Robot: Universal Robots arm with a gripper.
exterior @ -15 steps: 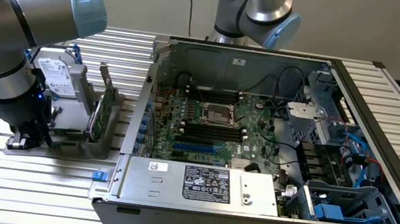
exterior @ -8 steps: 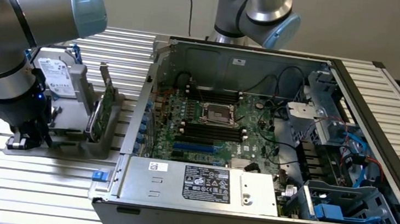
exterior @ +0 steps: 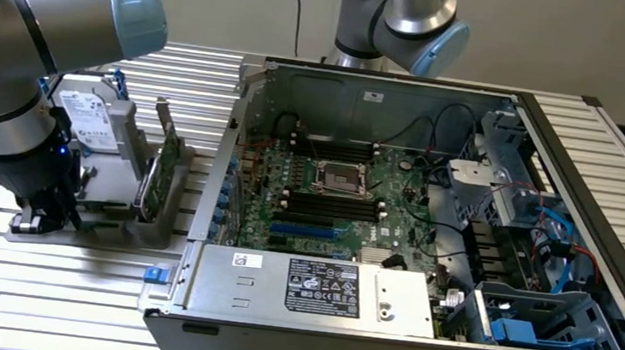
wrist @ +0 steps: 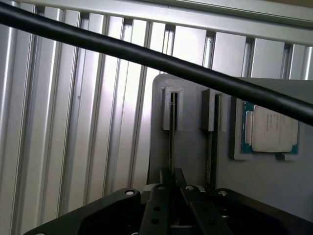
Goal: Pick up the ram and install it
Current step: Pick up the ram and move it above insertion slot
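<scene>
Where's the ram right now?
The ram stands on edge in the grey holder, at the exterior view's left beside the open case, with the claw closed on it.

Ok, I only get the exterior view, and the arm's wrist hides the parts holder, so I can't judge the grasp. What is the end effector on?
Observer: The end effector is shut on a thin, dark-edged ram stick that stands edge-on in the grey plastic holder.
Operator: Is it lifted out yet?
Observer: No, its far end sits in its grey slot on the holder.
Operator: Is anything close beside it?
Observer: A second thin stick stands in the neighbouring slot, apart from the end effector.
</scene>
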